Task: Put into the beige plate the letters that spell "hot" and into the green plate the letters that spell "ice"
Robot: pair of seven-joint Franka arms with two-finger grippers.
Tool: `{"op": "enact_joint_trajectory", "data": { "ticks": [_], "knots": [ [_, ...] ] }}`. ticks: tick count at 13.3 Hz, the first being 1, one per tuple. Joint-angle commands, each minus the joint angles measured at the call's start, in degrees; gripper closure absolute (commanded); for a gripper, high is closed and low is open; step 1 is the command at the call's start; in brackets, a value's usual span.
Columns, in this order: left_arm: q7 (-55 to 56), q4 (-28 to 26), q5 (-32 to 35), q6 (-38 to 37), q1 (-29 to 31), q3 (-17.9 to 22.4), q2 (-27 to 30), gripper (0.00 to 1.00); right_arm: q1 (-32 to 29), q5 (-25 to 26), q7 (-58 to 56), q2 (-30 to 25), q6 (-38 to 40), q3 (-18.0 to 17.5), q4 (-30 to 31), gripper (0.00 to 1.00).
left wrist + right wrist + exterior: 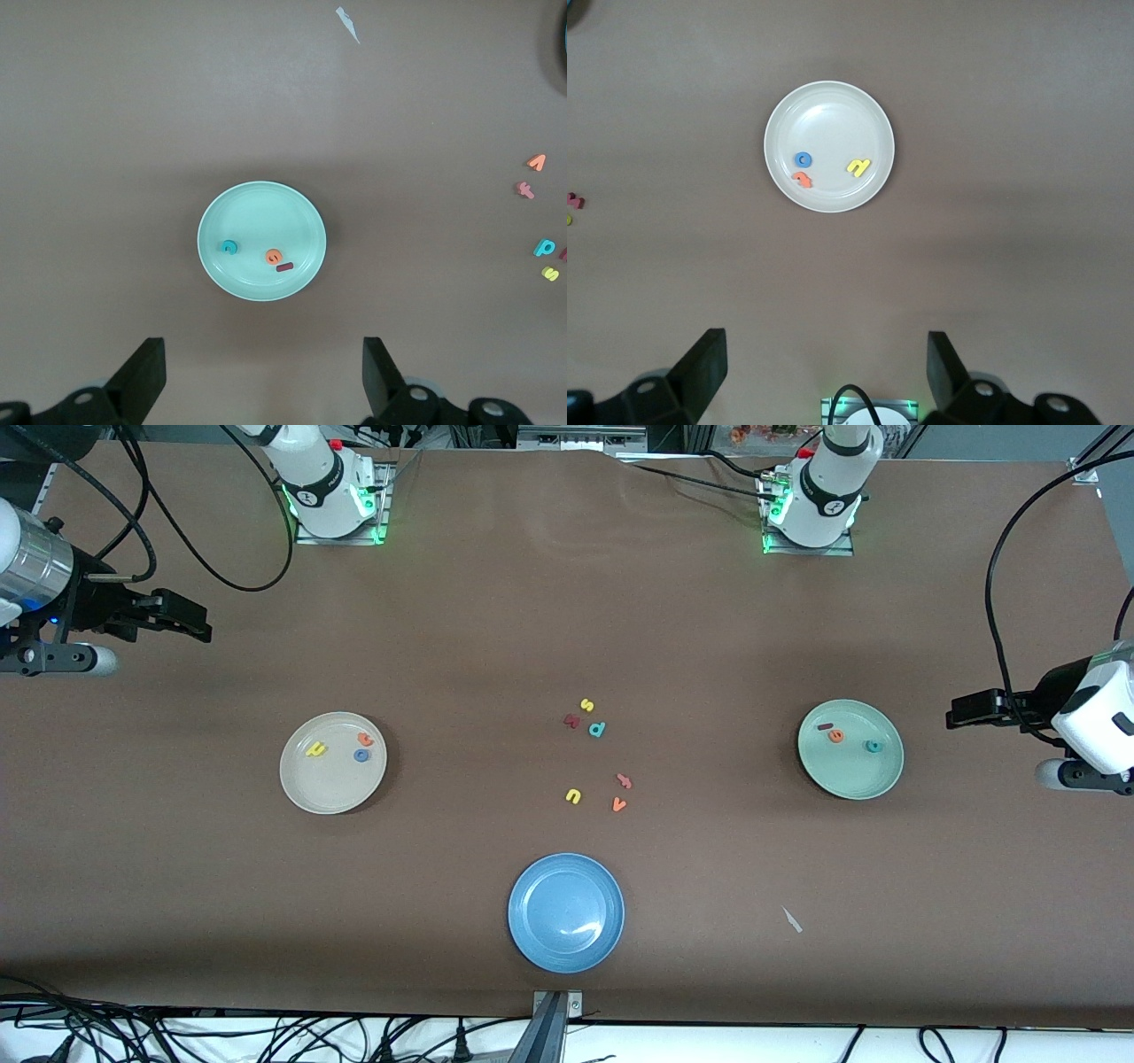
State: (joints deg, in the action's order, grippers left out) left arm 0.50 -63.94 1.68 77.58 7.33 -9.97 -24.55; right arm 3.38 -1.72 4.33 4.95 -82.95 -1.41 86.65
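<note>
On beige plate [301,788] hot letters [361,755], green plate [886,775] seemingly ice letters [834,735]

A: Light looks even and fairly bright, coming from overhead. The table [567,602] has a matte brown surface with almost no glare.

B: The blue plate [566,912] does catch 1 small white highlight on its glossy inside. Soft, short shadows sit under the beige plate [306,788] and the green plate [873,784].

A: A darker band runs along the table edge nearest the front camera. Green lamps glow at both arm bases.

B: Both wrist views are paler and slightly washed out, with a broad soft shadow band across the cloth. Small letters there look soft.
</note>
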Motion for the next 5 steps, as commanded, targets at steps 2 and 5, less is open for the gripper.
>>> {"op": "enact_joint_trajectory", "data": {
  "ticks": [2,5],
  "knots": [
    [-1.5,-1.7,-0.5,0.4,0.1,0.3,1.1,0.04,0.6,0.7,-1.3,0.4,0.9,0.4,-1.3,0.0],
    [-1.5,-1.7,-0.5,0.4,0.1,0.3,1.1,0.04,0.6,0.8,-1.3,0.4,0.9,0.4,-1.3,0.0]
  ]
}}
